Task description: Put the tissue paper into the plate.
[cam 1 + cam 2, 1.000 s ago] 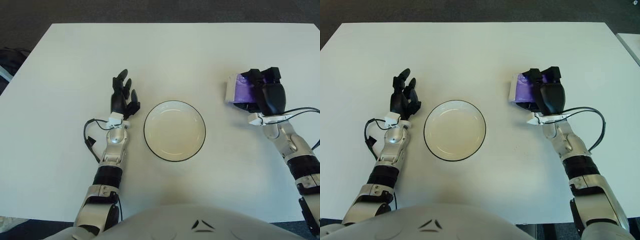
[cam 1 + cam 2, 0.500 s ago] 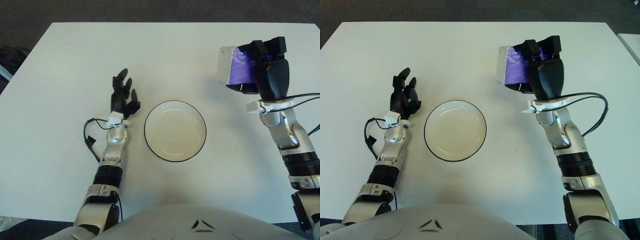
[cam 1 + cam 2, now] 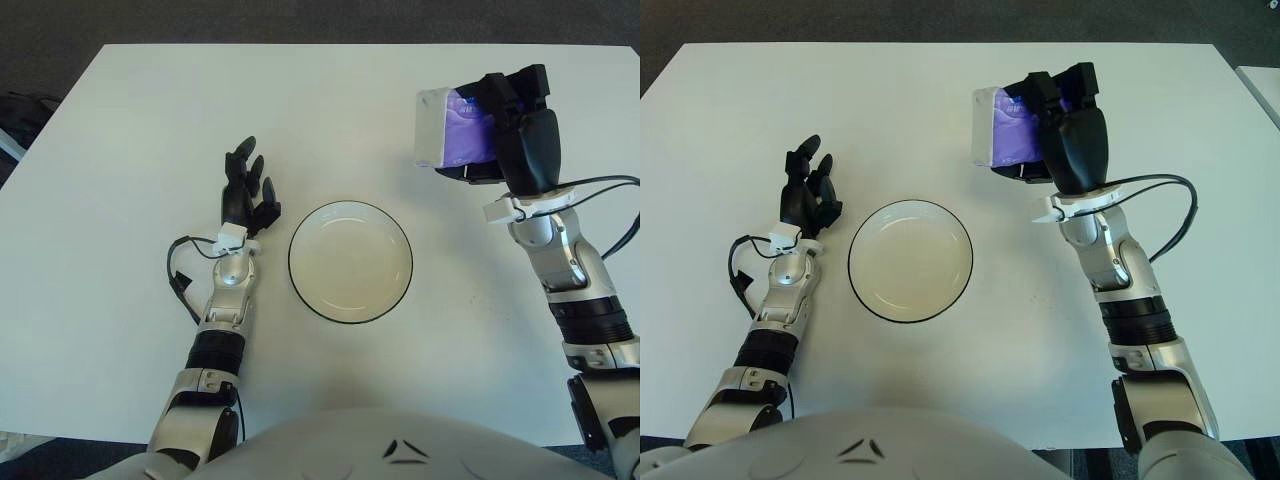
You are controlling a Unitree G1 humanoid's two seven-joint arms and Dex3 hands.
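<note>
A purple and white tissue pack (image 3: 448, 140) hangs in the air above the table, up and to the right of the plate, with my right hand (image 3: 510, 135) shut on it. The black-rimmed white plate (image 3: 349, 261) stands in the middle of the white table with nothing in it. Left of the plate is my left hand (image 3: 246, 192), fingers spread and pointing away from me, holding nothing.
The white table (image 3: 150, 120) spreads wide around the plate. Dark floor shows beyond its far edge. A black cable (image 3: 180, 278) loops beside my left forearm, and another runs from my right wrist (image 3: 1170, 215).
My right hand has lifted the tissue pack off the table at the right and carried it up and leftward toward the plate. My left hand has not moved.
</note>
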